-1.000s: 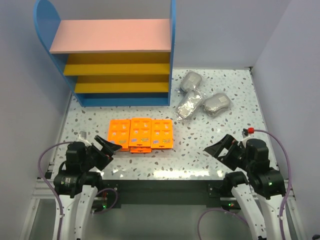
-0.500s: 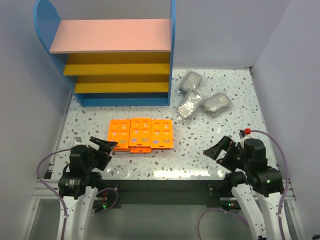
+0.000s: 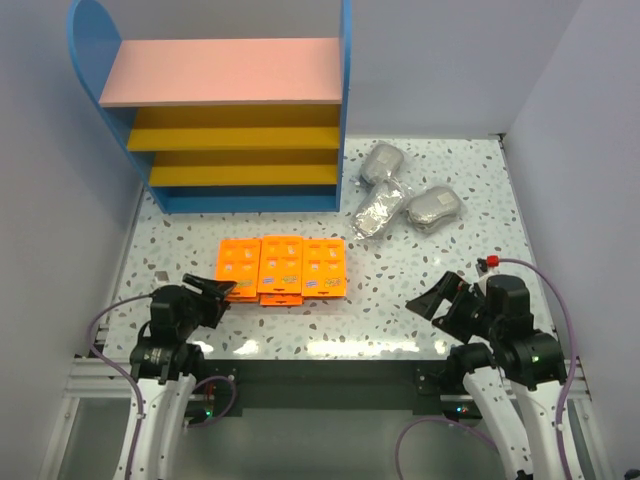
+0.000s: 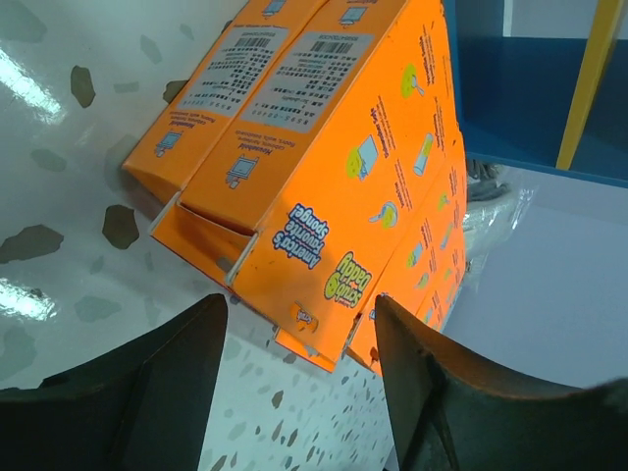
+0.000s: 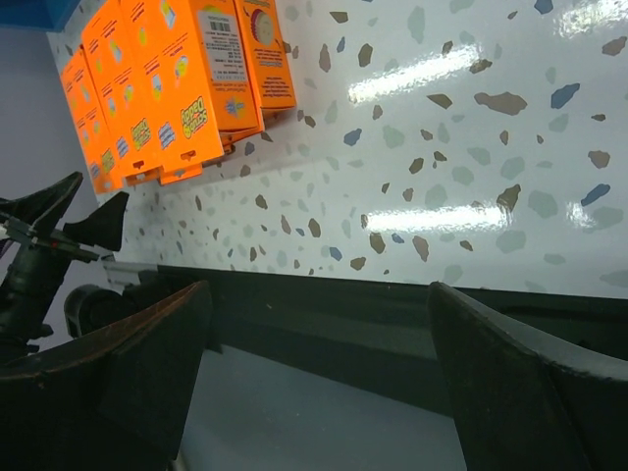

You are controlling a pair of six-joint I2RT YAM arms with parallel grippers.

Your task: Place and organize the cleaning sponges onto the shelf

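Left wrist view: orange packs (image 4: 324, 177) lie just ahead of the spread, empty left fingers (image 4: 128, 383); right fingers (image 5: 510, 392) likewise spread

The top view looks steeply down from above and behind the arms, far enough back to take in the whole surface (image 3: 400, 260), with the shelf (image 3: 225, 85) at its far end. The left wrist camera sits low and very near the orange packs (image 4: 324, 167), facing past them to the shelf's blue frame. The right wrist camera, tilted, looks sideways across the surface's near edge. All three views share the packs, and the right wrist view also catches the left hand (image 5: 59, 221), small and distant.
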